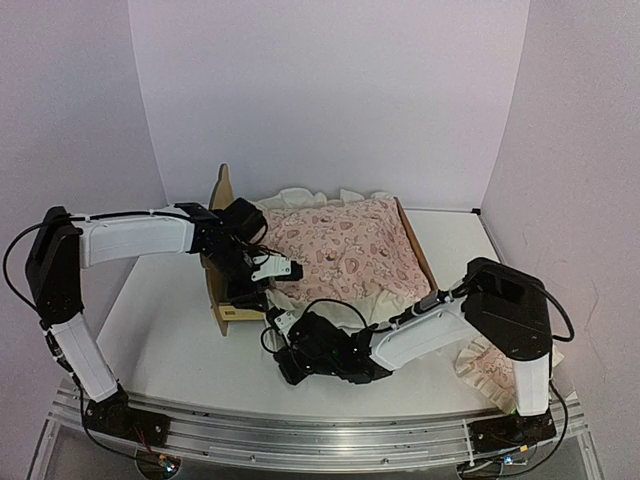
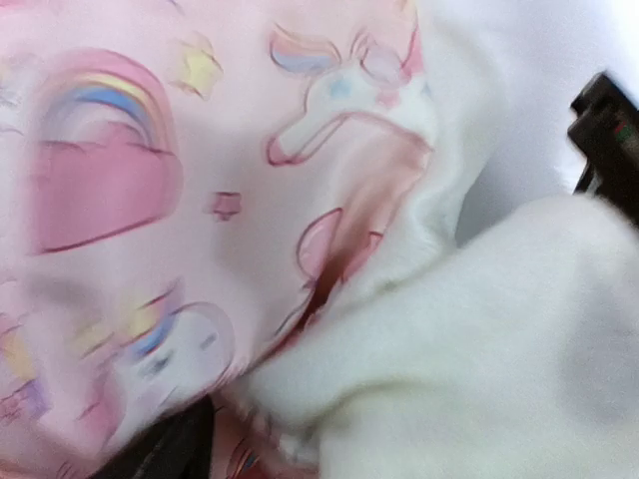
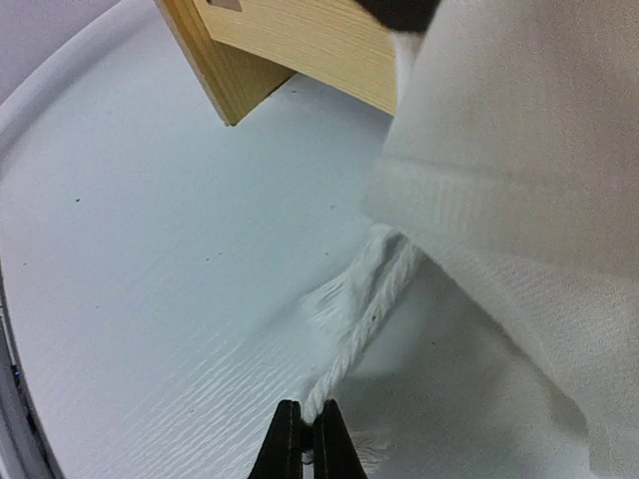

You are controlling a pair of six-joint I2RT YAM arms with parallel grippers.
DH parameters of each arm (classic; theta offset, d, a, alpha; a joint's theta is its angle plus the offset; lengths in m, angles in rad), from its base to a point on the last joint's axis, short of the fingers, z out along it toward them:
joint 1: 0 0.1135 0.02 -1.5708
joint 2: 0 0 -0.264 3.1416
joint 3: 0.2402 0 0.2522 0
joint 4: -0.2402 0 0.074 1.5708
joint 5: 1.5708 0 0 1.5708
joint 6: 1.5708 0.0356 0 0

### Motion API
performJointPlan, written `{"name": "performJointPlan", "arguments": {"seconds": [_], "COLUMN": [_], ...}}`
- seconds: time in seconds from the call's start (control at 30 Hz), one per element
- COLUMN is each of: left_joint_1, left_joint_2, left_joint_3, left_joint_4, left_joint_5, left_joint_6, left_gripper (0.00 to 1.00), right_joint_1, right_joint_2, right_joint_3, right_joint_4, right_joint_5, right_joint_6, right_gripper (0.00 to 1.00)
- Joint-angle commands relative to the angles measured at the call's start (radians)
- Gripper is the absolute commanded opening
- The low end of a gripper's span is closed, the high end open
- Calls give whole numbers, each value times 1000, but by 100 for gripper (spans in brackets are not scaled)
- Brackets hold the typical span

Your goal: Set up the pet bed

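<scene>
Nearest the lens in the right wrist view, the right claw (image 3: 303, 444) stood with its two dark fingertips pressed together. A twisted cream hem (image 3: 364, 324) ran from the cover (image 3: 519, 150) straight into those tips, so we recorded this claw as closed on the cover's edge. Ahead of the claw and to its right, the cover's cream border hung in a thick fold. Ahead and to its left, a plywood corner of the pet bed (image 3: 300, 50) stood on the white table (image 3: 150, 249), apart from the fingertips.

In the top view, the left claw (image 1: 272, 268) hung over the near left corner of the pet bed, just inside the plywood end panel and directly above the cover. This claw was open. Its own wrist view was blurred and filled by pink fabric printed with unicorns and rainbows, with cream border below and to the right.

From the left claw, the cover spread away to the right and toward the far wall, lying across the bed between its rails. The bed's eared plywood end rose just left of and beyond that claw. The right claw sat low at the table, just in front of the bed's near side and close to the left claw.

A small pink pillow (image 1: 490, 368) lay well apart from both claws, beside the right arm's base and partly hidden by that arm.
</scene>
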Motion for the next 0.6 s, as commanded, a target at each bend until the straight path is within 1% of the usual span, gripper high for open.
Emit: {"name": "performJointPlan", "arguments": {"seconds": [0.0,0.13,0.27,0.37,0.47,0.5,0.57], "left_joint_1": [9,9,11,11,9,9,9], "left_joint_2": [-177,-307,-401,-433,-463,-481,-540], "left_joint_3": [3,-88,-172,-214,-258,-285,-390], "left_joint_4": [-34,-80,-84,-73,-52,-30,75], "left_joint_5": [98,199,245,265,311,330,351], "left_joint_6": [38,117,132,66,-6,-19,-34], "left_gripper": [72,82,85,81,72,69,67], "right_joint_1": [1,1,-2,-4,-9,-10,-14], "right_joint_2": [-117,-163,-190,-192,-184,-180,-172], "right_joint_3": [76,58,50,61,88,97,116], "right_joint_4": [-242,-277,-306,-322,-322,-322,-321], "right_joint_5": [-172,-265,-325,-343,-373,-382,-389], "right_joint_6": [62,77,87,105,147,161,187], "right_gripper": [0,0,0,0,0,0,0]}}
